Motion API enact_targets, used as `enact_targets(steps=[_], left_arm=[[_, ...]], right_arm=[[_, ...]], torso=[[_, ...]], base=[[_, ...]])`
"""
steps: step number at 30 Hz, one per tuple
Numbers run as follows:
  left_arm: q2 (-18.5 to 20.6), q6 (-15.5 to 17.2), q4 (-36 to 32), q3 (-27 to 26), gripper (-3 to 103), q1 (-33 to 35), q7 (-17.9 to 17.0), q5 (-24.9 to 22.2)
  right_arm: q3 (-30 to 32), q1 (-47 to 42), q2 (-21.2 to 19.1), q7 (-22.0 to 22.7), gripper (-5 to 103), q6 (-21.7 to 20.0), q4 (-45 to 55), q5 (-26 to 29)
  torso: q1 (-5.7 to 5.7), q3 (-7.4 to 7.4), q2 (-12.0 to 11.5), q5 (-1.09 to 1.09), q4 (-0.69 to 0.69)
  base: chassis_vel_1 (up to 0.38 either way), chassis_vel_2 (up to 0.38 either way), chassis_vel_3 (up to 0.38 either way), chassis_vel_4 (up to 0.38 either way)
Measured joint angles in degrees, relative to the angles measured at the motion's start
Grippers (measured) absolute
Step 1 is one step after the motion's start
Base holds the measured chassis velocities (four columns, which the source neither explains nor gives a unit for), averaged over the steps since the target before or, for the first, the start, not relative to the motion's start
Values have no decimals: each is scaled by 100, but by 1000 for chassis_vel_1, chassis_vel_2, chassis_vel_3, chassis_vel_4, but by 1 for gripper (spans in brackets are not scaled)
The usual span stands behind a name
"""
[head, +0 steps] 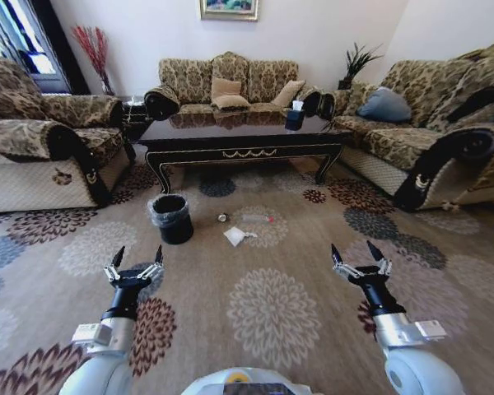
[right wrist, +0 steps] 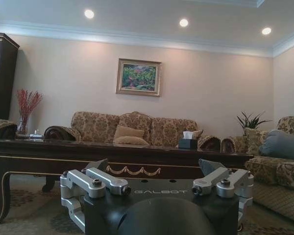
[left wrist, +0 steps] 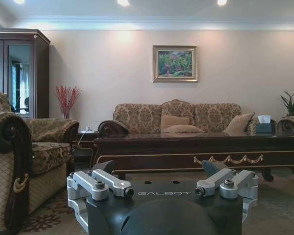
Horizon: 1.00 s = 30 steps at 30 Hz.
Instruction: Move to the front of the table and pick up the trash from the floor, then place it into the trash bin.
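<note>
Patterned floral carpet (head: 255,321) fronts the long low glossy dark wood coffee table (head: 243,132), and before it sit the small round black trash bin lined with a clear bag (head: 172,218), the crumpled white paper sheet (head: 235,236), the clear plastic bottle with a red cap (head: 257,218) and a tiny round dark piece (head: 222,217). Both arms hover high over the carpet well short of the litter: the left gripper (head: 136,257) near the bin's side and the right gripper (head: 358,253) opposite, each with jaws spread wide and empty.
</note>
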Motion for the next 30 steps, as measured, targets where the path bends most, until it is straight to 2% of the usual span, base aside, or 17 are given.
enact_targets(steps=[30], left_arm=[[-35, -23, 59, 16, 100, -16, -12, 41]], right_arm=[[-53, 104, -13, -9, 100, 124, -87, 49]], torso=[[1, 7, 4, 1, 0]], base=[[-324, 330, 323, -332]])
